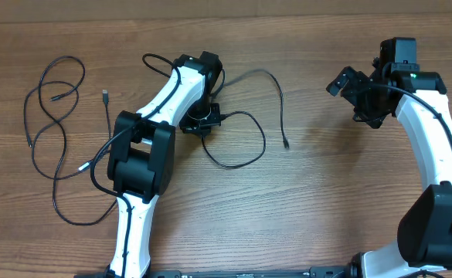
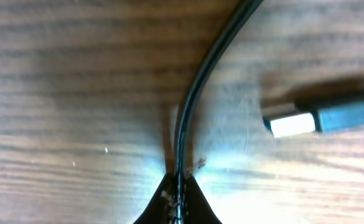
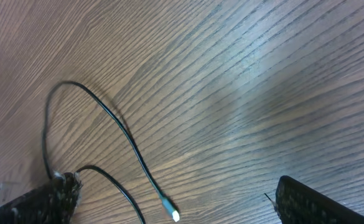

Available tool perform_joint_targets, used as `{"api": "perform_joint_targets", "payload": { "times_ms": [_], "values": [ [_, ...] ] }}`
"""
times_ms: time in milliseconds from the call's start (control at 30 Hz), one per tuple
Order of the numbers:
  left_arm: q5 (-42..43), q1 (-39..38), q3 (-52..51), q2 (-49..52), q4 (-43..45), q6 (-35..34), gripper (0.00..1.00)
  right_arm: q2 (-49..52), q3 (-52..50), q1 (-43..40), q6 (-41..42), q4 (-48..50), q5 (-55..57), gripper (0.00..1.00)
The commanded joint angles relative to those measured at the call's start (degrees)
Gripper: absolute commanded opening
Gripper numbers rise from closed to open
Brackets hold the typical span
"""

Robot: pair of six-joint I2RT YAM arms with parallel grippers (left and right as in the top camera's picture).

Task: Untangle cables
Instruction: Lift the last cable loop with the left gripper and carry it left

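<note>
Cable (image 2: pixel 182 124) pinched in left jaws, wrist down

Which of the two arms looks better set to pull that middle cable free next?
Probably left: the left hand is shut on the cable, while the right hand hangs open off to the side, holding nothing.

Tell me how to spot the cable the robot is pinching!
Find the left arm reaching over the table's middle; its pincer is shut on a thin black cable. That cable loops out to the right. Unlike the other cables lying further left, it alone is held.
</note>
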Motion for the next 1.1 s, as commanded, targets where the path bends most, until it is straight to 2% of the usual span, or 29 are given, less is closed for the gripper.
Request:
{"api": "perform_joint_targets", "payload": {
  "times_ms": [0,200,367,633,767,1067],
  "values": [
    [0.8,0.3,5.1,-4.4,-0.9,3.4,0.04,-0.4,0.3,-0.1,-0.2,0.2,0.5,1.00],
    [0.4,0.3,10.7,-15.9,-0.3,6.9,0.04,-0.4,0.3,-0.1,-0.2,0.2,0.5,1.00],
    [0.3,0.3,12.6,-26.3,4.0,9.2,0.04,-0.4,0.3,-0.1,-0.2,0.2,0.5,1.00],
    [-13.0,0.3,12.6,-40.5,13.4,9.4,0.04,-0.4,0.3,-0.1,-0.2,0.2,0.5,1.00],
    [-18.0,0.3,12.6,-45.0,18.2,9.4,0.04,-0.4,0.3,-0.1,-0.2,0.2,0.5,1.00],
    [-17.8,0.3,12.6,-47.2,19.6,9.4,0.04,-0.4,0.3,-0.1,-0.2,0.2,0.5,1.00]
  ]
}}
